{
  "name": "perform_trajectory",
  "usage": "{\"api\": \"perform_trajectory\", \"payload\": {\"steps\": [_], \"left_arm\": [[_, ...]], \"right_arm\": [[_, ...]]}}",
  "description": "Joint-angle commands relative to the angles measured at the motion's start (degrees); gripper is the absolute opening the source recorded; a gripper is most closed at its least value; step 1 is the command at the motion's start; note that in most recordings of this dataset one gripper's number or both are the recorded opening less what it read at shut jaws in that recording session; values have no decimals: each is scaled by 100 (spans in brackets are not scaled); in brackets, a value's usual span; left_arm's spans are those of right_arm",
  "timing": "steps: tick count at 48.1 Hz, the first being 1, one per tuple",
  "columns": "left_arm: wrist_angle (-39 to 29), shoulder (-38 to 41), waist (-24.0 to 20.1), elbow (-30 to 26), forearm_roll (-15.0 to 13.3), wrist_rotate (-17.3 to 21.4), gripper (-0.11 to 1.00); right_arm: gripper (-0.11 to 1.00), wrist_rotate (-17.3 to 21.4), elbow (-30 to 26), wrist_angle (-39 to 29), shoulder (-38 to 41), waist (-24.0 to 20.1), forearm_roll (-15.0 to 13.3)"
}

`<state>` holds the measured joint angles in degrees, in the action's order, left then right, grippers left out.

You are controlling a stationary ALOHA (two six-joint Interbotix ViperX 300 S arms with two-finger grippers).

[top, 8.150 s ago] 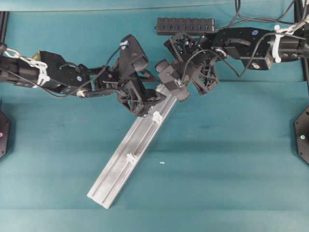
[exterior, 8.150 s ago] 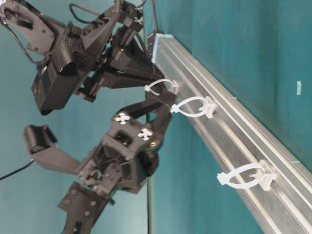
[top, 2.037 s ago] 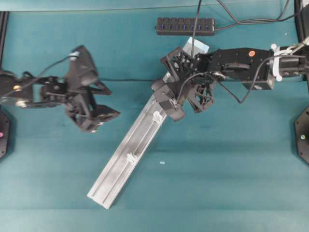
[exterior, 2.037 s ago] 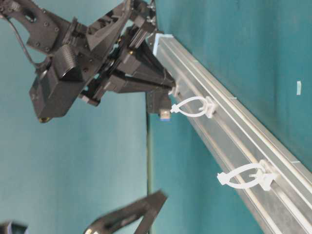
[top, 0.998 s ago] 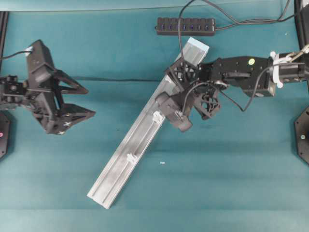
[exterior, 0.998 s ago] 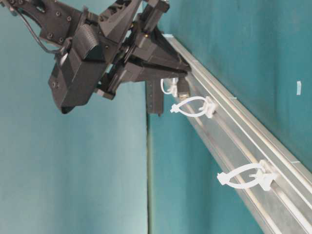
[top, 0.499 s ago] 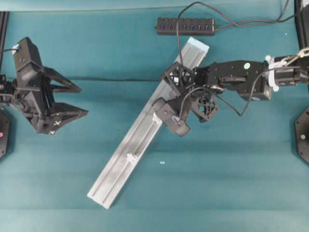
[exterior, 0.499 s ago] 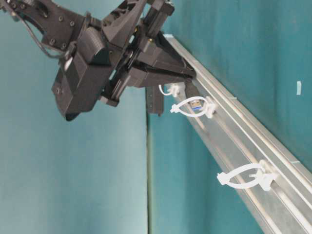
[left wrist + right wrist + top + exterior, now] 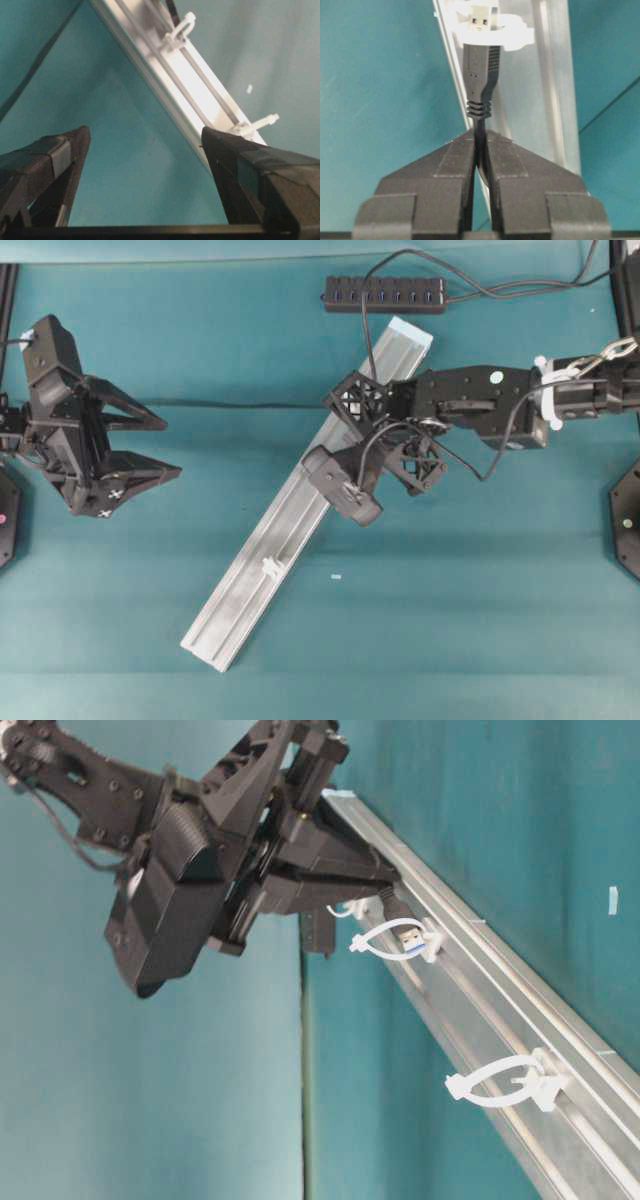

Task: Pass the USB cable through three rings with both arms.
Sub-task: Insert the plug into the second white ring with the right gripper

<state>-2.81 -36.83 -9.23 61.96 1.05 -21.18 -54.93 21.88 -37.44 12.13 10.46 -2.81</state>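
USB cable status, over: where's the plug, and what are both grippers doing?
Right gripper shut on USB cable, plug tip entering a ring. Left gripper open, off to the side. End ring empty, rail unobstructed.

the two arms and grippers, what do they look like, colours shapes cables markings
Both arms are black, jointed and boxy. The left gripper has long pointed fingers with open triangular framing and small white cross marks near the base of one finger. The right gripper has flat fingers faced with dark tape, behind them angular lattice-like housings. Thin black wires loop along both arms. White cable ties wrap the right arm, which also carries a pale green dot.
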Motion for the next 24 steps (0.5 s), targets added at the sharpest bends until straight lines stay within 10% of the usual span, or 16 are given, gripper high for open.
{"api": "perform_trajectory", "payload": {"steps": [1,24], "left_arm": [[26,-79,9,-53,9,-9,96],[26,-79,9,-9,9,-9,96]], "right_arm": [[8,79,-193,-35,-18,-132,26],[8,193,-308,-62,-18,-281,141]]}}
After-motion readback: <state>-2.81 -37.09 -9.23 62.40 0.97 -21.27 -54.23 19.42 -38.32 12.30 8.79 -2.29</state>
